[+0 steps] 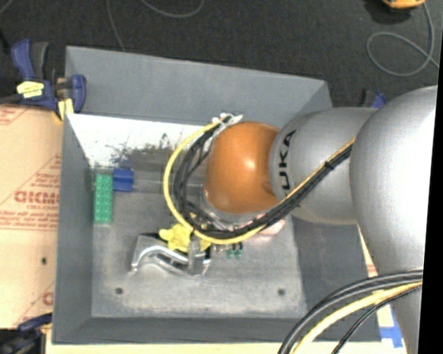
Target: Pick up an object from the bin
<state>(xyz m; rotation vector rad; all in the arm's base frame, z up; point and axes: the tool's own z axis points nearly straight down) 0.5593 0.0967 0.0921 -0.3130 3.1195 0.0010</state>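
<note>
My gripper (200, 253) reaches down into the middle of the bin, with most of it hidden beneath the arm's orange cover. Its visible finger is a curved silver metal piece (152, 257). A small yellow thing (175, 236) lies against the gripper's left side, just above the metal piece. A small dark green thing (235, 250) peeks out at the gripper's right. I cannot make out whether anything is in the gripper.
A long green studded brick (103, 197) lies by the left wall, with a small blue brick (122, 179) at its upper end. The arm and its yellow and black cables cover the bin's right half.
</note>
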